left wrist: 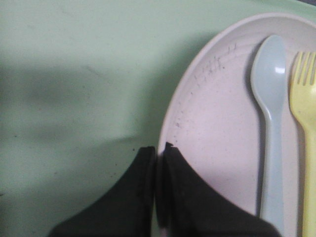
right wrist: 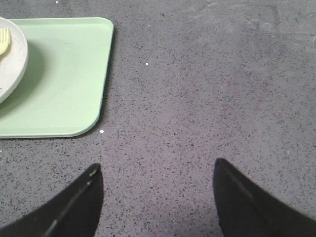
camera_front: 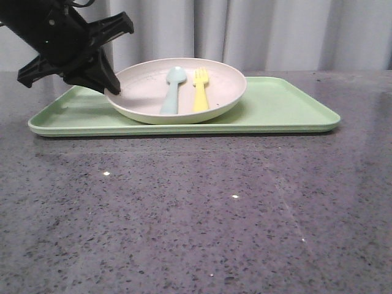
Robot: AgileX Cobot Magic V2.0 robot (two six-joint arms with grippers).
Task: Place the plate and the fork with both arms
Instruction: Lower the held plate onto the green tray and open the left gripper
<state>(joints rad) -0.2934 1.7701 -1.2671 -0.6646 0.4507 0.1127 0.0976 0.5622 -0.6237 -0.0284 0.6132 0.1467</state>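
Left gripper point(left wrist: 159, 148) pinches plate point(camera_front: 147, 92) rim; spoon point(camera_front: 172, 89) and fork point(camera_front: 201, 89) lie beyond it. Right gripper point(right wrist: 157, 170) spread wide, tray point(right wrist: 64, 84) well off.

Dark grey speckled stone tabletop point(camera_front: 202, 220) fills near ground, small bright light glints on it. Pale grey pleated curtain point(camera_front: 275, 30) spans far side.

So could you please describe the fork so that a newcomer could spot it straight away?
Find the long green tray on the grey table; a round pink plate sits on it. Two utensils lie inside, side by side: the fork is the yellow pronged one, right of the pale blue spoon.
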